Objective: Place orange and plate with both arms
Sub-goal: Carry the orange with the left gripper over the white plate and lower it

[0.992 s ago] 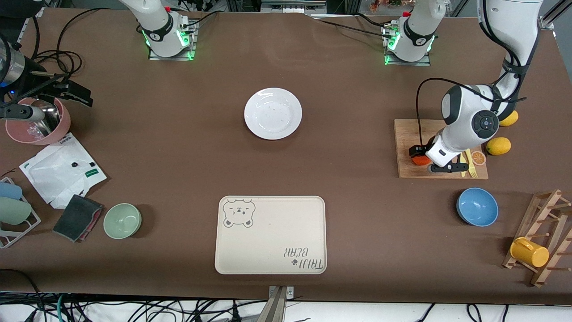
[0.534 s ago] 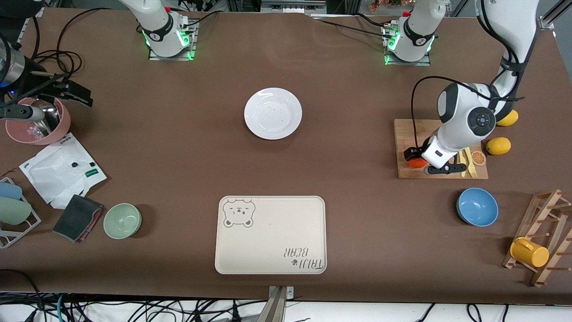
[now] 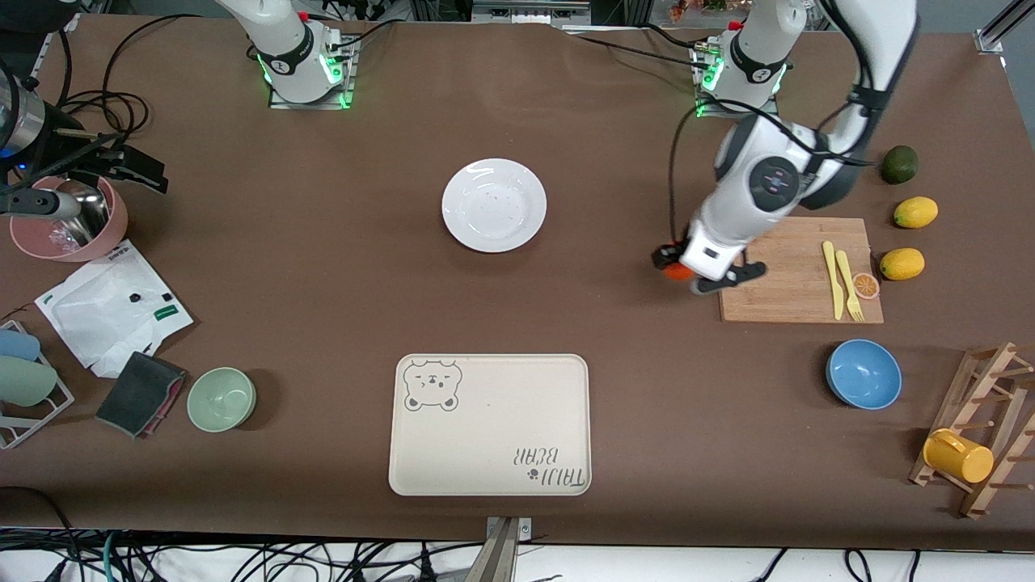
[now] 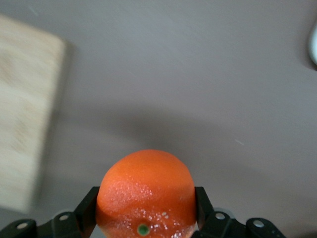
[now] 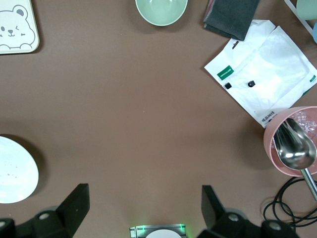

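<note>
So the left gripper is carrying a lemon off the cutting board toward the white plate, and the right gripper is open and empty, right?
Not quite: the left gripper is shut on the orange, not a lemon, as the left wrist view shows. Both lemons lie on the table beside the cutting board. The rest holds: it is off the board on the side toward the white plate, and the right gripper is open and empty.

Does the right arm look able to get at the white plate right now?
Probably yes: the right gripper is open and holds nothing, bare table lies around the plate, and the left gripper, carrying the orange, is off beside the cutting board.
</note>
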Motion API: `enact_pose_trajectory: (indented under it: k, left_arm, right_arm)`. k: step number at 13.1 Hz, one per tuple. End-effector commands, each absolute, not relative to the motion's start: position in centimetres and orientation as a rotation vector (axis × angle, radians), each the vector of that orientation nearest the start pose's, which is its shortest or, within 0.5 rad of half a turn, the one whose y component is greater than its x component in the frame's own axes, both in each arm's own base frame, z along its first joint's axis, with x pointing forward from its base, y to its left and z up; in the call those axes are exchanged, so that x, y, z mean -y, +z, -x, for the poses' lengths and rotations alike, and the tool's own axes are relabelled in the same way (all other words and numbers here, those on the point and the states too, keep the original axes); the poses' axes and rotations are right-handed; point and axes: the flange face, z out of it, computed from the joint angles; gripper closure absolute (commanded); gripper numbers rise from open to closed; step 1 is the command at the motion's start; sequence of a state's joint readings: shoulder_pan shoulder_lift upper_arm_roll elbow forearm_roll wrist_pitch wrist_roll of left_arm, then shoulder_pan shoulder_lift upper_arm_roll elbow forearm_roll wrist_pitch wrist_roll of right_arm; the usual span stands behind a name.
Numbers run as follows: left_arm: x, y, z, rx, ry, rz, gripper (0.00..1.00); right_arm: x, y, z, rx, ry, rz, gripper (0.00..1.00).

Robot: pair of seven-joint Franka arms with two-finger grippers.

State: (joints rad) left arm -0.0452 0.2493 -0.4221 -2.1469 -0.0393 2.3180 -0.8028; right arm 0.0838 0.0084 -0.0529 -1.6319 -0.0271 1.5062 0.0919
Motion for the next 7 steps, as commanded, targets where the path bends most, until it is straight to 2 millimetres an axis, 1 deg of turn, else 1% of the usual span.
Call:
enact_pose_trajectory:
  k: [1,2,4,5,6,7]
  left_arm:
    - [32.7,30.8,-48.1,0.749,0.225,3.135,0.85]
    - [35.9,31.1,-46.8,0.8,0.235,3.129,0.85]
    - [42.6,30.6,-43.6,0.833,0.279,3.12,0.85]
    - [45.5,30.4,-42.7,0.875,0.299,3.116,0.84]
    - [48.0,30.0,-42.1,0.938,0.332,3.102,0.84]
    - [50.3,29.2,-41.3,0.994,0.373,3.083,0.84]
  right_arm:
    - [-1.5,59.1,-54.8,-0.078,0.214,3.167,0.0]
    - [-1.5,59.1,-54.8,-0.078,0.214,3.167,0.0]
    - [-1.5,59.1,-54.8,-0.078,0.214,3.167,0.0]
    - [-1.5,59.1,-54.8,-0.078,0.214,3.167,0.0]
    - [-1.5,59.1,-54.8,-0.078,0.214,3.167,0.0]
    - [-1.4,59.1,-54.8,-0.081,0.214,3.166,0.0]
